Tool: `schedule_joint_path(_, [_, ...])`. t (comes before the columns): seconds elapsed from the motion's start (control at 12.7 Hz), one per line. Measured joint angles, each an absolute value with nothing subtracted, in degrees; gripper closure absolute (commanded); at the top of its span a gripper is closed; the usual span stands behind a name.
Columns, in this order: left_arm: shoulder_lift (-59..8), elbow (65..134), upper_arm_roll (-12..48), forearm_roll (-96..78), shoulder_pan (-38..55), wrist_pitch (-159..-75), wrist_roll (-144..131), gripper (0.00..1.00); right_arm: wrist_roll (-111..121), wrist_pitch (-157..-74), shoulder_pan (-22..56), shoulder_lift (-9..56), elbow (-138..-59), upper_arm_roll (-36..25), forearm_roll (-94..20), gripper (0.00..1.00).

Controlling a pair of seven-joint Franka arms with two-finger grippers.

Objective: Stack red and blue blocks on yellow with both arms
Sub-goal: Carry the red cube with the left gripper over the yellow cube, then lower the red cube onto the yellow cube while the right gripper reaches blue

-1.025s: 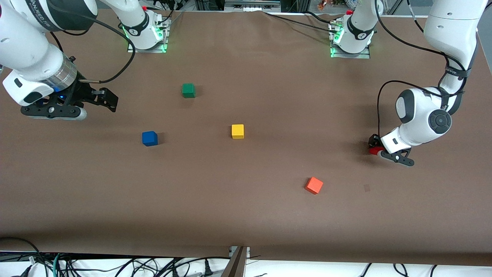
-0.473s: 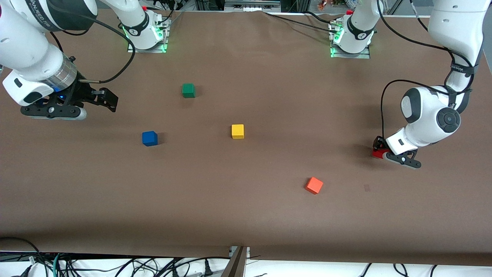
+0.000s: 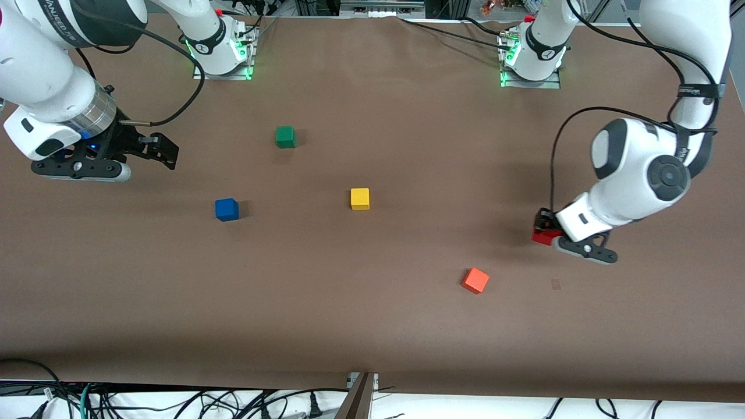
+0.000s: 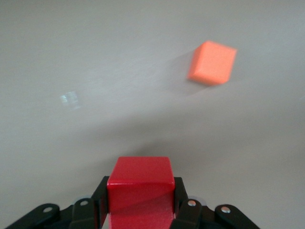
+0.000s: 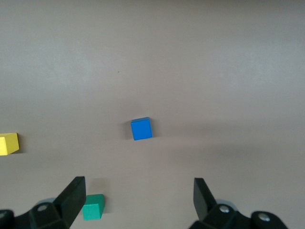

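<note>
Two claws: left claw (image 3: 547,231) clamped on small matte red cube (image 3: 540,235), airborne toward left arm's end from bright yellow cube (image 3: 359,198); right claw (image 3: 145,148) apart, waiting; deep blue cube (image 3: 226,209) toward right arm's end from yellow.

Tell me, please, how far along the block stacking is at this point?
Nothing is stacked: the yellow cube stands bare. In hand: the left claw is shut on the red block, lifted off the table. Left: place it on yellow, then the blue block, which the open right claw hasn't touched.
</note>
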State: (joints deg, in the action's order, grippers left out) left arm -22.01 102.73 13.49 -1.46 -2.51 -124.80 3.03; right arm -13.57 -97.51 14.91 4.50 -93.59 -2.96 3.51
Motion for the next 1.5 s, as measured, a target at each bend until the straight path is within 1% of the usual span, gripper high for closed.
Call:
schedule_joint_path(0.16, [-22.65,100.84,13.74,-1.45,5.1,-123.93,-8.61,1.0,-13.57,-97.51,14.9,4.5,-93.59,-2.97,3.51,0.0])
schedule_joint_path(0.32, [-24.72,96.74,13.78,-0.06,12.92,-121.32,-18.77,1.0,-13.57,-97.51,14.9,4.5,-93.59,-2.97,3.5,0.0])
schedule_joint_path(0.47, [-27.69,92.27,13.71,1.7,18.47,-120.24,-27.45,1.0,-13.57,-97.49,14.9,4.51,-93.61,-2.97,3.5,0.0])
schedule_joint_path(0.95, [-38.05,80.59,13.13,2.03,29.66,-119.95,-41.4,1.0,-13.58,-97.56,15.03,5.26,-93.75,-2.88,3.5,0.0])
schedule_joint_path(1.26, [-42.4,75.47,8.99,2.03,36.28,-119.31,-46.1,1.0,-13.58,-98.55,15.12,6.08,-93.74,-2.53,3.5,0.0])
schedule_joint_path(1.5, [-46.07,71.99,6.19,2.03,40.79,-119.24,-48.18,1.0,-13.57,-103.1,14.91,7.48,-93.76,-2.6,3.5,0.0])
